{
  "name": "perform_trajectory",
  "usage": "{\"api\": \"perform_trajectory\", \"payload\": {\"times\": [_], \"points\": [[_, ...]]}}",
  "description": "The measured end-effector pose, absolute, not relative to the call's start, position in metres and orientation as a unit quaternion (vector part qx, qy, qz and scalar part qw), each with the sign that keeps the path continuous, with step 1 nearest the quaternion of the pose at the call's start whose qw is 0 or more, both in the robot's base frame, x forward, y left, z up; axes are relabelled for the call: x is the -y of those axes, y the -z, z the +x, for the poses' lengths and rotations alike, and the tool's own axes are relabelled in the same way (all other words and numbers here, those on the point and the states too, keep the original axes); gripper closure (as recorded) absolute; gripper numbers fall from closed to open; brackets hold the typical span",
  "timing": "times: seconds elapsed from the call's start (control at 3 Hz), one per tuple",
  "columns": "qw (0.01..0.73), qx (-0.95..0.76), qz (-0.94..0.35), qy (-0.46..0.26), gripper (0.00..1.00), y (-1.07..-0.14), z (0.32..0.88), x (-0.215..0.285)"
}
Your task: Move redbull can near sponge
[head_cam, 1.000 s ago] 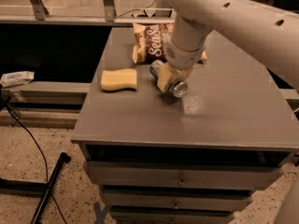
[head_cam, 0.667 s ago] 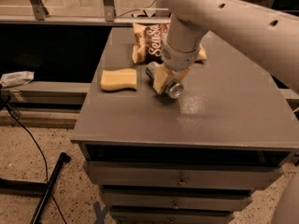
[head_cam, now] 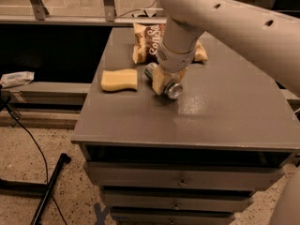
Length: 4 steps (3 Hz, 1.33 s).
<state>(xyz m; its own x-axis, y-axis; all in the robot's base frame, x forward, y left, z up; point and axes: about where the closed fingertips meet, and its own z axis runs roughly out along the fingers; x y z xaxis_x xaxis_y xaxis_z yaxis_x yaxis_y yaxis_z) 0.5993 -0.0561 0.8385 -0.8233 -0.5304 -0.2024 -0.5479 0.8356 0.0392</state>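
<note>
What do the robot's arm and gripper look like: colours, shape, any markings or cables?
The arm is a thick, rounded, cream-white tube with small dark round holes along its top and a greyish band near the wrist. No cables or lettering show. The gripper, at the redbull can right of the sponge, has stubby pale-tan fingers.

- On my feed, a brown snack bag (head_cam: 143, 43) with white lettering lies at the back of the grey table (head_cam: 225, 111), partly hidden. The gripper (head_cam: 164, 81) sits low just in front of it.
- Under the tabletop I see stacked drawers (head_cam: 180, 179).
- A white wrapped packet (head_cam: 16, 78) rests on the ledge to the left.
- A black cable (head_cam: 28, 135) and a black pole (head_cam: 49, 191) lie on the speckled floor (head_cam: 70, 205).
- Metal posts (head_cam: 108, 1) stand behind the table.
</note>
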Motion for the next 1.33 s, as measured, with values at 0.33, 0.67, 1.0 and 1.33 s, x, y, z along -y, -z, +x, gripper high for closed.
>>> {"api": "perform_trajectory", "payload": {"times": [0.33,0.67,1.0,1.33], "points": [[0.092,-0.953,-0.283,-0.048,0.13,-0.838,0.599,0.056],[0.092,-0.953,-0.284,-0.048,0.00,-0.838,0.599,0.055],[0.092,-0.953,-0.284,-0.048,0.00,-0.838,0.599,0.055],[0.100,-0.951,-0.285,-0.066,0.00,-0.851,0.596,0.059]]}}
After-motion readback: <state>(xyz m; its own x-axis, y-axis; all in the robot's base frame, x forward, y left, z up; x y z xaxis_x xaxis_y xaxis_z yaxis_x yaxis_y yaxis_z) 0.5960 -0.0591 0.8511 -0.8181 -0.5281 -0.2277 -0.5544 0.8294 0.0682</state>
